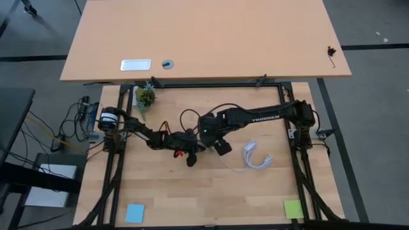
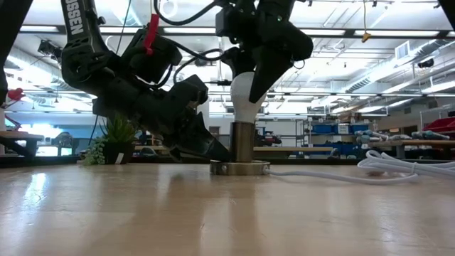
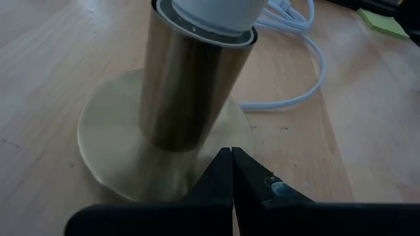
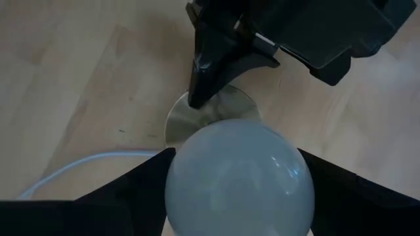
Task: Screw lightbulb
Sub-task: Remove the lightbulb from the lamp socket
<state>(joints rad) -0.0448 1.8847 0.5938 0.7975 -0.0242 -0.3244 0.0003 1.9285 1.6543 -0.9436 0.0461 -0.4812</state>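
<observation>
The white lightbulb (image 2: 244,91) stands upright with its base in a brass socket tube (image 2: 244,142). The tube rises from a round flat disc (image 2: 239,168) that lies on the table. My right gripper (image 2: 257,67) comes down from above, one finger on each side of the bulb's round head (image 4: 239,177). My left gripper (image 3: 231,157) is shut, with its tips low at the disc's edge on the table's left side of the socket. Both arms meet near the table's middle, where the right gripper (image 1: 206,142) is above the socket. My left gripper presses its shut fingertips (image 3: 223,172) down on the disc's flat top near its rim (image 3: 216,141). It slants down from the table's left, and the disc lies flat on the table. My right gripper holds the bulb's round head between its two fingers (image 4: 131,190), which touch opposite sides of it. The fingers point steeply down from above. The bulb stands upright in the socket tube.
A white cable (image 2: 320,173) runs from the disc to a loose coil (image 1: 257,156) on the table's right. A small plant (image 1: 145,97) stands at the far left. A blue note (image 1: 135,213) and a green note (image 1: 293,208) lie near the front edge.
</observation>
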